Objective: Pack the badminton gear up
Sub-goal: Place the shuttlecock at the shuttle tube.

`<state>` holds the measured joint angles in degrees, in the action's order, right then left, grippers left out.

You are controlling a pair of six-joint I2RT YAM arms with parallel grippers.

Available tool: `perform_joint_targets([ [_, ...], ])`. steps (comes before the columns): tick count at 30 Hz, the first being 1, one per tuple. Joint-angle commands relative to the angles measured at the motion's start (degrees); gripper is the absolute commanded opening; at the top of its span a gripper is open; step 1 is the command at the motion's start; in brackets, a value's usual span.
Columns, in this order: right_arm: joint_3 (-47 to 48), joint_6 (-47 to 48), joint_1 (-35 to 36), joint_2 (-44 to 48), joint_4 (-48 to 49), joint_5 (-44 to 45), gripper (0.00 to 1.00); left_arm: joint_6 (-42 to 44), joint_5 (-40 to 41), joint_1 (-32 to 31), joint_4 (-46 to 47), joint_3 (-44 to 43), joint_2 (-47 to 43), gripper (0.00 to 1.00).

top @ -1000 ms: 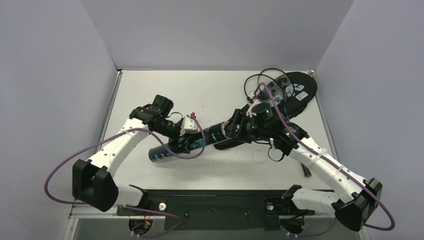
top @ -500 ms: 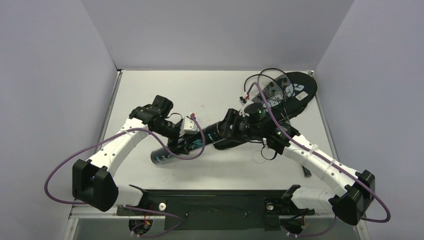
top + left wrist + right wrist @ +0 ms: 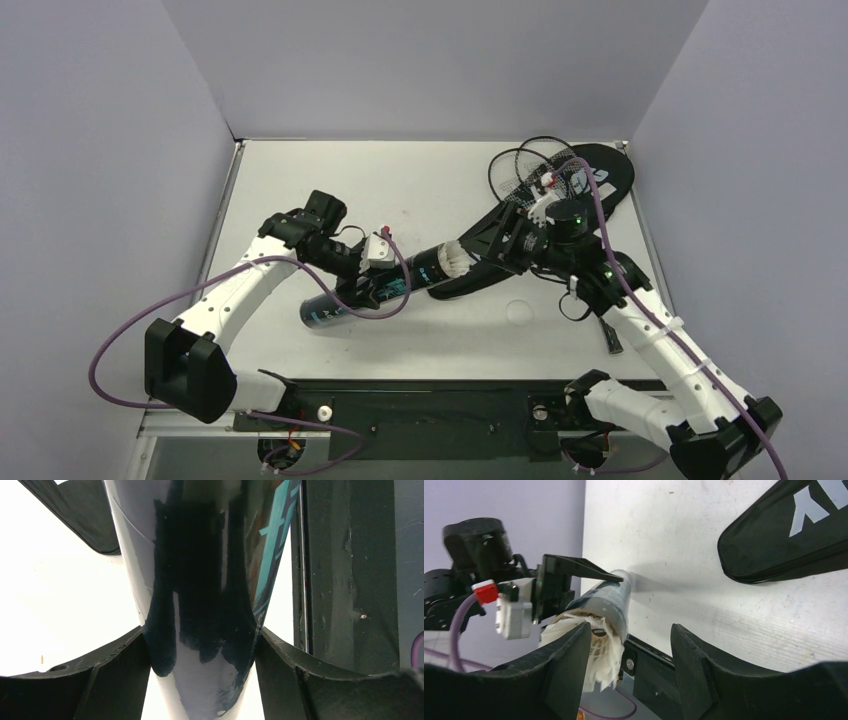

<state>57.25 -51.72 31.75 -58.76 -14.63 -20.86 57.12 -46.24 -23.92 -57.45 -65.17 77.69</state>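
Observation:
The long black teal-printed tube lies slanted at mid-table. Its right end is open and shows white shuttlecock feathers. My left gripper is shut on the tube's middle; the left wrist view shows the tube pinched between both fingers. My right gripper is open and empty, just right of the open end. In the right wrist view the feathers sit by its left finger. The black CROSSWAY bag lies at the back right and also shows in the right wrist view. Two racket heads lie on it.
A small dark object lies near the table's right edge. A faint ring mark is in front of the bag's narrow end. The black base rail runs along the near edge. Grey walls close in three sides.
My right gripper was at the tube's right end; it has pulled back to the right and up. The open end with white feathers now shows. The left arm and tube have barely moved.

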Motion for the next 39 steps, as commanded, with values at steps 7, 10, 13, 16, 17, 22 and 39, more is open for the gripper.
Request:
perform_joint_targets([
  [7, -1.9, 0.6, -1.0, 3.3, -1.1, -2.9, 0.55, 0.1, -3.7, -0.3, 0.6, -1.9, -1.9, 0.08],
  [10, -2.2, 0.7, -0.5, 3.4, -0.9, -2.7, 0.55, 0.0, -3.5, -0.3, 0.5, -1.9, -1.9, 0.08],
  [13, -2.3, 1.1, 0.2, 3.4, -1.4, -1.8, 0.55, -0.2, -3.4, -0.3, 0.6, -1.9, -2.0, 0.08],
  [16, -2.5, 1.4, 1.5, 3.2, -2.0, -0.8, 0.55, -0.2, -3.4, -0.3, 0.6, -2.0, -1.9, 0.08],
  [17, -2.6, 1.6, 2.2, 3.0, -2.4, -0.1, 0.55, -0.3, -3.5, -0.3, 0.6, -2.1, -2.0, 0.08],
  [22, 0.8, 5.4, 7.3, 0.0, -9.1, 7.2, 0.54, -0.6, -3.6, -0.3, 0.7, -2.5, -2.0, 0.08],
  [39, 3.6, 5.3, 10.9, -5.6, -9.7, 11.1, 0.53, -0.8, -4.0, -0.3, 0.5, -3.1, -2.2, 0.08],
])
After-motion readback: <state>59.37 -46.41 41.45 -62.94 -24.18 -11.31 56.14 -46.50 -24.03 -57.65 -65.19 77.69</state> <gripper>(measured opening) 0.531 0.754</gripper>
